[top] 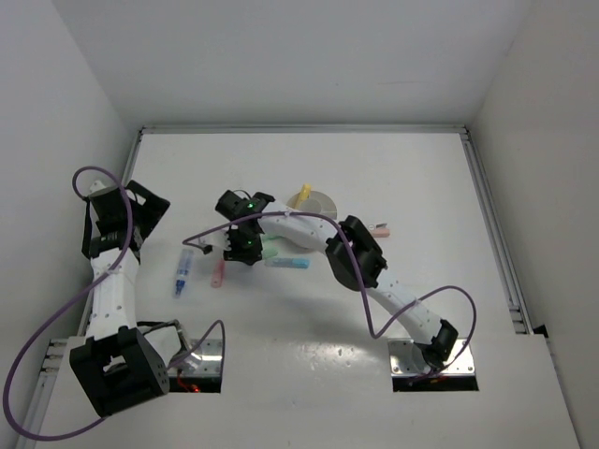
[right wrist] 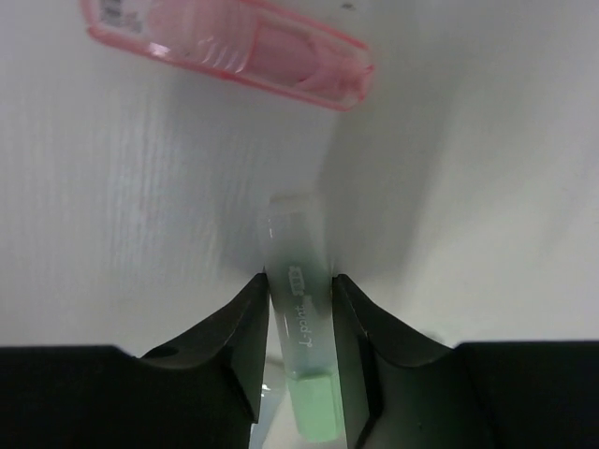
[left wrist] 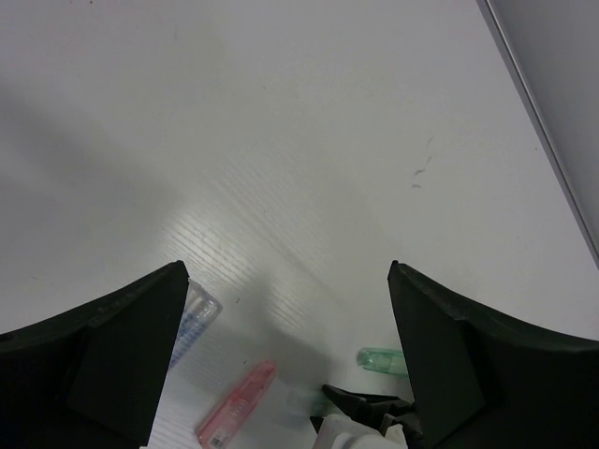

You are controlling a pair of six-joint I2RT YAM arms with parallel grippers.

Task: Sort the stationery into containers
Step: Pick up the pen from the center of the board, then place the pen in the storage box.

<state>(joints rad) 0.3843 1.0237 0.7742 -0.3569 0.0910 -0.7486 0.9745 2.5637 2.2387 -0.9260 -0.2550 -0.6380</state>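
Observation:
My right gripper (right wrist: pixel 299 281) has its jaws pressed against both sides of a green marker (right wrist: pixel 301 318) that lies on the table, just below a pink marker (right wrist: pixel 234 42). From above, this gripper (top: pixel 239 245) sits between the pink marker (top: pixel 219 271) and another green marker (top: pixel 270 250). A blue marker (top: pixel 181 276) lies further left and a light blue marker (top: pixel 286 263) to the right. The round white organiser (top: pixel 323 201), partly behind the right arm, holds a yellow marker (top: pixel 301 195). My left gripper (left wrist: pixel 285 271) hangs open and empty above the table.
A second pink marker (top: pixel 379 229) lies right of the right arm's elbow. The left wrist view shows the blue marker (left wrist: pixel 192 323), the pink marker (left wrist: pixel 236 404) and the other green marker (left wrist: pixel 382 358). White walls enclose the table on three sides.

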